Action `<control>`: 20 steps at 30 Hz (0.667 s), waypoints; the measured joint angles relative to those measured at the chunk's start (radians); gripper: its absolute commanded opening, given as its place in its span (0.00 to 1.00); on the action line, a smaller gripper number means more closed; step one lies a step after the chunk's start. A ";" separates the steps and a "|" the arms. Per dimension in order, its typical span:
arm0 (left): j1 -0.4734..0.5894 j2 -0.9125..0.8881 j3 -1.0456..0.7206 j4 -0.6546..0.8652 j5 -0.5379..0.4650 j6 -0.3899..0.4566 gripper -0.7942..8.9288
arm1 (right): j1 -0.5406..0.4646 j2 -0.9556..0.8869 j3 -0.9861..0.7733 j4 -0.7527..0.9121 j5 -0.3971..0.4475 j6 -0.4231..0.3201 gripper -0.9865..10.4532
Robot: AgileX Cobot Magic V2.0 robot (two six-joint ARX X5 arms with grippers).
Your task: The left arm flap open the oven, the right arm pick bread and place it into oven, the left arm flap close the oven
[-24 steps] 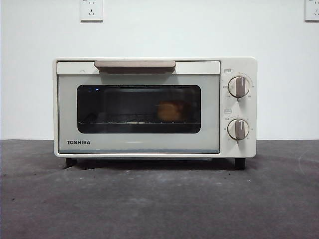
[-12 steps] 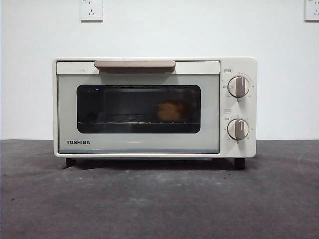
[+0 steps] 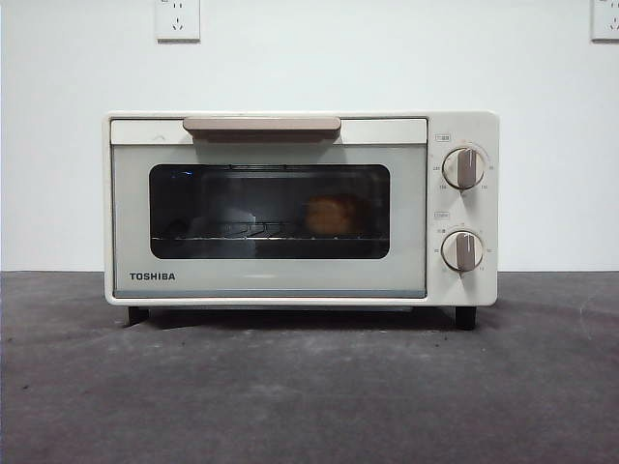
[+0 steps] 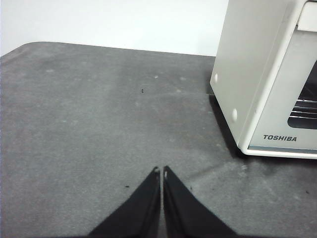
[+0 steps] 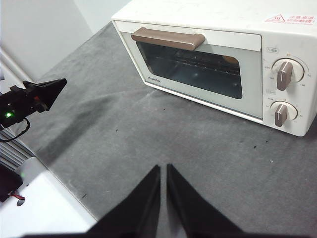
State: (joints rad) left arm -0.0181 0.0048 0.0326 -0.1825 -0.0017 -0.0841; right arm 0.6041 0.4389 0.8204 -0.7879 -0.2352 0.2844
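Observation:
The cream-white TOSHIBA oven (image 3: 300,208) stands with its door shut, beige handle (image 3: 261,126) along the top. Through the dark window the golden-brown bread (image 3: 332,215) rests on the wire rack, right of centre. My left gripper (image 4: 161,172) is shut with nothing in it, low over the grey table beside the oven (image 4: 267,74), off its left front corner. Also shut and holding nothing, my right gripper (image 5: 163,169) hovers in front of the oven (image 5: 218,64), well back from the door. Neither arm appears in the front view.
The oven's two beige knobs (image 3: 463,167) sit on its right panel. The other arm's dark jaws (image 5: 42,91) and green light show at the table's edge in the right wrist view. Wall sockets (image 3: 177,19) are on the white wall behind.

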 measured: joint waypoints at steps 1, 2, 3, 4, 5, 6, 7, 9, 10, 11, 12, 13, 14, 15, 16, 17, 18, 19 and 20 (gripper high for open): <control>0.000 0.000 0.000 0.000 0.000 0.000 0.10 | 0.000 0.000 0.000 0.000 0.000 0.000 0.10; 0.000 0.000 0.000 0.000 0.000 0.000 0.10 | 0.000 0.000 0.000 0.000 0.000 0.000 0.10; 0.000 0.000 0.000 0.000 0.000 0.000 0.10 | 0.000 0.000 0.000 0.000 0.000 0.000 0.10; 0.000 0.000 0.000 0.000 0.000 0.000 0.10 | 0.000 0.000 0.000 0.000 0.000 0.000 0.10; 0.000 0.000 0.000 0.000 0.000 0.000 0.10 | 0.000 0.000 0.000 0.000 0.000 0.000 0.10; 0.000 0.000 0.000 0.000 0.000 0.000 0.10 | 0.000 0.000 0.000 0.000 0.000 0.000 0.10; 0.000 0.000 0.000 0.000 0.000 0.000 0.10 | 0.000 0.000 0.000 0.000 0.000 0.000 0.10; 0.000 0.000 0.000 0.000 0.000 0.000 0.10 | 0.000 0.000 0.000 0.000 0.000 0.000 0.10; 0.000 0.000 0.000 0.000 0.000 0.000 0.10 | 0.000 0.000 0.000 0.000 0.000 0.000 0.10; 0.000 0.000 0.000 0.000 0.000 0.000 0.10 | 0.000 0.000 0.000 0.000 0.000 0.000 0.10; 0.000 0.000 0.000 0.000 0.000 0.000 0.10 | 0.000 0.000 0.000 0.000 0.000 0.000 0.10; 0.000 0.000 0.000 0.000 0.000 0.000 0.10 | 0.000 0.000 0.000 0.000 0.000 0.000 0.10; 0.000 0.000 0.000 0.000 0.000 0.000 0.10 | -0.003 -0.002 0.000 0.000 0.002 0.000 0.10; 0.000 0.000 0.000 0.000 0.000 0.000 0.10 | -0.012 -0.008 0.000 -0.002 0.004 -0.002 0.10; 0.000 0.000 0.000 0.000 0.000 0.000 0.10 | -0.037 -0.016 0.000 -0.006 0.011 -0.010 0.10; 0.000 0.000 0.000 0.000 0.000 0.000 0.10 | -0.061 -0.021 0.000 -0.008 0.021 -0.019 0.10; 0.000 0.000 0.000 0.000 0.000 0.000 0.10 | -0.105 -0.036 -0.005 -0.003 0.030 -0.035 0.10; 0.000 0.000 0.000 0.000 0.000 0.000 0.10 | -0.153 -0.054 -0.015 0.005 0.035 -0.057 0.10; 0.000 0.000 0.000 0.000 0.000 0.000 0.10 | -0.196 -0.072 -0.029 0.011 0.046 -0.077 0.10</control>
State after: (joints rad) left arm -0.0181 0.0048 0.0326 -0.1825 -0.0017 -0.0841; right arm 0.4084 0.3672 0.7910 -0.7765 -0.1894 0.2073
